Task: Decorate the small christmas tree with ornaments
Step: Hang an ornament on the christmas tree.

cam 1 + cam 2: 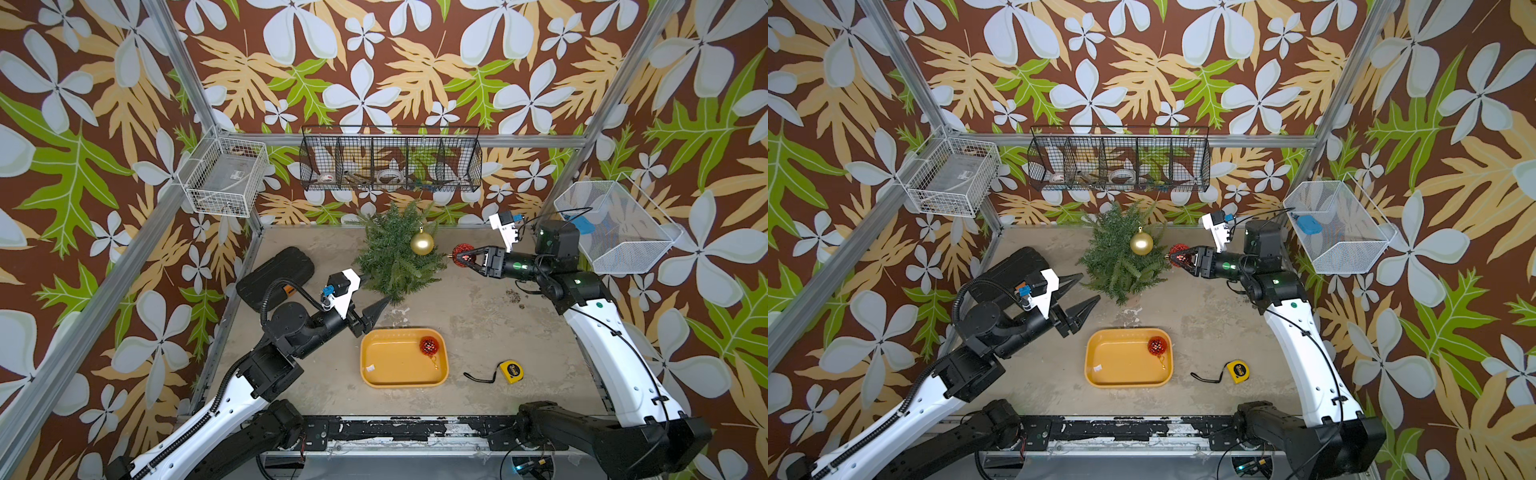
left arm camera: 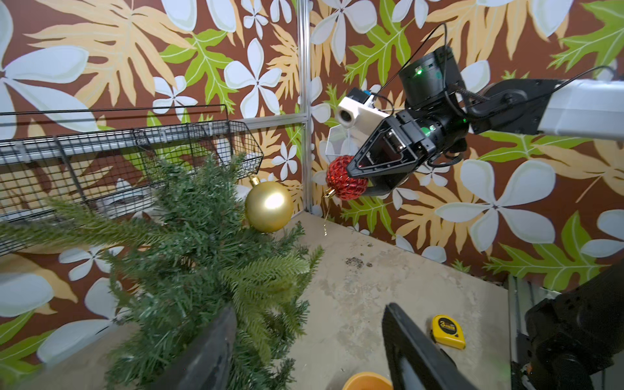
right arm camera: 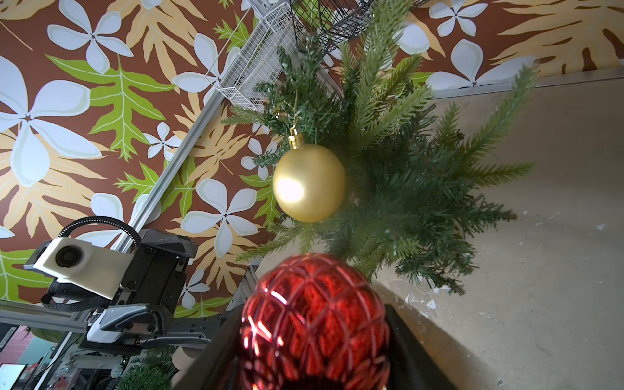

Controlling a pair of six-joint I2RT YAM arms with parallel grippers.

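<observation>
There's the small christmas tree (image 1: 395,257), bushy and dark green, standing at the back middle of the tabletop (image 1: 478,324), right under the black wire basket (image 1: 390,162) on the rear wall. A smooth gold ornament (image 1: 422,244) hangs by its cap from a frond on the side nearest the right arm. Just beside it, the right pincer (image 1: 465,255) is clamped on a faceted red ornament (image 2: 341,180), cap turned toward the tree, a thin gold string dangling below. From the right wrist, the gold ball hangs straight ahead of the red one, in front of the fronds. Over on the tree's other side, the left pincer (image 1: 1090,286) has its jaws apart and empty, one finger close against the lower fronds. Nearer the front, a yellow tray (image 1: 376,376) holds the second red ornament (image 1: 429,345) in a corner, with a yellow tape measure (image 1: 511,370) lying near the tray. The count: one tree, three ornaments (one gold, two red), one tray, one tape measure.
</observation>
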